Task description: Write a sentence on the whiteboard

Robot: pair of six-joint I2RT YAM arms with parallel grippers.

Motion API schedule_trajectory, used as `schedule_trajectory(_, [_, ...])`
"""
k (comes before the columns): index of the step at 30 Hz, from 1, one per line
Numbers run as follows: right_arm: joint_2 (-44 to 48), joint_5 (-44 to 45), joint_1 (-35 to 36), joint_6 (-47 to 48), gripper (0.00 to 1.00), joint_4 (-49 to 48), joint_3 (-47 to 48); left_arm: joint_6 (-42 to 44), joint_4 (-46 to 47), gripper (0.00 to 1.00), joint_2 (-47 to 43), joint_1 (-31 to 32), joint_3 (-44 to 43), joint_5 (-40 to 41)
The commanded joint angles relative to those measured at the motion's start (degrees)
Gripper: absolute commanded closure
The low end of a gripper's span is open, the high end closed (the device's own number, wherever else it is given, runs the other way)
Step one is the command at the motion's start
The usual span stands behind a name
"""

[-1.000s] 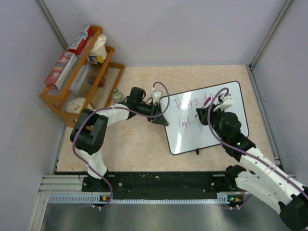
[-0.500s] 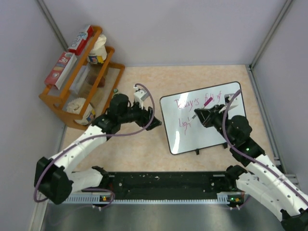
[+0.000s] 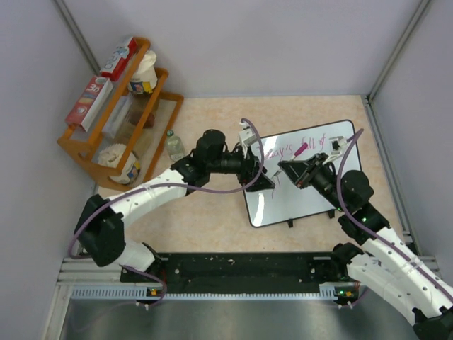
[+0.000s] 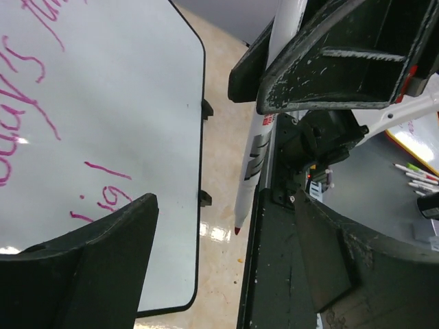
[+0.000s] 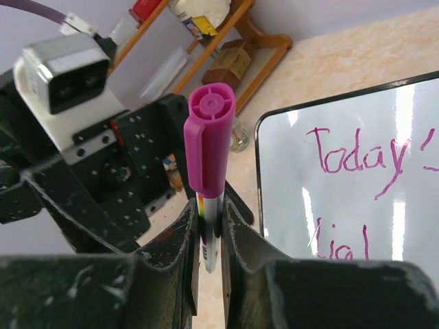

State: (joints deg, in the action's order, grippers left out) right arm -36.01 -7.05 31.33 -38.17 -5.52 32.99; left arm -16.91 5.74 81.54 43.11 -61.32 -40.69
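left gripper (image 3: 262,179) spread wide, right gripper (image 5: 209,229) clamping marker (image 5: 211,137).

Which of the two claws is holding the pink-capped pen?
The right claw: it is shut on the pen, whose pink cap sticks out beyond it. The left claw stands wide open and grips nothing.

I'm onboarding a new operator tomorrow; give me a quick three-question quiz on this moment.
1. True or false: the left pincer is open.
2. The right pincer grips: A) an eraser, B) the magenta-capped marker, C) nothing.
3. Which word opens the pink sentence on the whiteboard?

Key: 1 true; 2 B; 3 Today's.
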Motion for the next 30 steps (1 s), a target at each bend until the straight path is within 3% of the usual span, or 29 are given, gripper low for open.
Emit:
schedule_trajectory(1, [1.2, -0.77, -0.57, -1.38, 1.0, -3.71, -0.12, -2.78, 8.76, 0.2, 3.53, 2.15, -2.31, -4.84])
schedule_trajectory(5, [0.77, -1.91, -0.48, -1.64, 1.0, -3.8, 0.14, -5.76, 15.52, 0.53, 4.95, 2.42, -1.09, -5.89])
schedule_trajectory(6, [0.77, -2.18, -0.48, -1.64, 1.0, -3.45, 0.32, -6.64, 17.1, 0.8, 5.12, 2.5, -1.0, -6.16])
schedule_trajectory(8, [0.15, -3.4, -0.48, -0.33, 1.0, -1.61, 1.02, -6.82, 17.29, 1.0, 4.6, 2.5, -0.91, -5.81])
schedule_trajectory(11, [-0.73, -3.94, -0.66, 4.15, 0.94, 4.52, 4.35, -4.81, 14.05, 1.0, 2.23, 2.24, -0.56, -3.8])
schedule_trajectory(14, [-0.9, -7.79, -2.15, 8.72, 0.39, 9.27, 7.69, -1.91, 8.34, 1.0, -0.41, 1.71, -0.64, -2.03])
schedule_trajectory(15, [-0.99, -8.67, -2.76, 10.38, 0.11, 10.52, 9.79, -0.95, 6.85, 1.0, -0.94, 1.54, -0.47, -1.94])
schedule_trajectory(16, [-1.34, -11.99, -4.59, 11.01, 0.01, 11.49, 10.68, -0.33, 5.53, 1.0, -2.07, 1.36, -0.47, -2.03])
schedule_trajectory(20, [-2.83, -24.74, -12.07, 10.67, 0.01, 11.94, 13.5, 3.19, -2.03, 1.0, -4.98, 1.01, -0.91, -2.46])
schedule_trajectory(23, [-4.76, -39.06, -17.0, 7.6, 0.01, 5.97, 13.5, 4.16, -3.19, 1.0, -7.26, 0.83, -0.47, -5.18])
schedule_trajectory(25, [-5.91, -49.05, -17.71, 2.86, 0.01, -4.29, 12.45, 5.13, -4.77, 1.0, -8.32, 0.74, -0.73, -9.38])
schedule_trajectory(28, [-8.98, -56.64, -17.71, -4.87, 0.02, -14.99, 11.4, 6.01, -5.12, 1.0, -8.41, 0.74, -1.34, -15.28])
schedule_trajectory(30, [-9.87, -56.93, -17.62, -7.43, 0.06, -16.54, 11.13, 5.92, -5.04, 1.0, -8.06, 0.83, -1.61, -16.09])
